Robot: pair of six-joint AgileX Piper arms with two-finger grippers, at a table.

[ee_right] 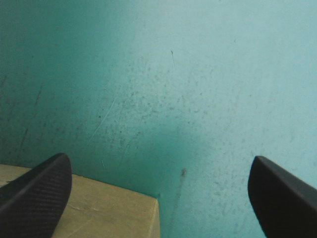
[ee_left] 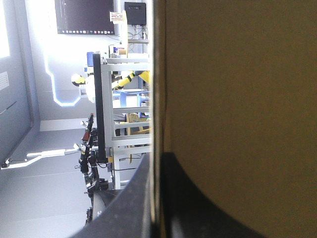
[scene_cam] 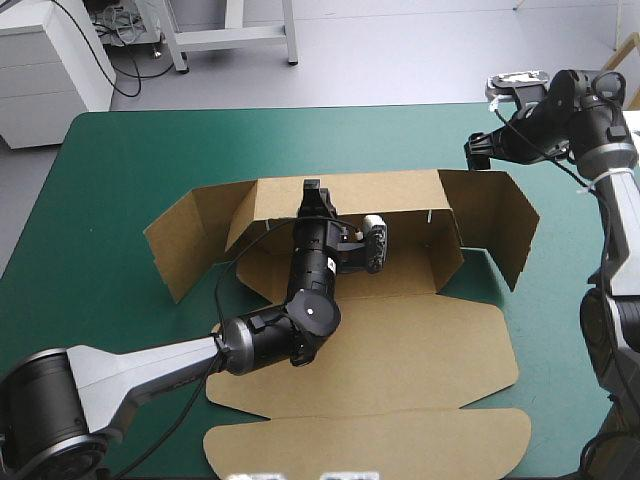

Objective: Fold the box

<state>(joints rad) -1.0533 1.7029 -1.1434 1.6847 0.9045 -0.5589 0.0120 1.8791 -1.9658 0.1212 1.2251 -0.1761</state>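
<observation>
The brown box [scene_cam: 400, 350] sits in the middle of the desk [scene_cam: 120, 170]. Its far wall stands upright, its end flaps splay outward, and its lid panels lie flat toward the near edge.

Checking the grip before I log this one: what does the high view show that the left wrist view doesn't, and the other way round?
Only the high view: the whole box, far wall and side flaps raised, lid flat, and the right gripper just above the box's right flap. Only the left wrist view: the fingers pinching the board, one on each side. Both: the left gripper at the brown far wall.
</observation>
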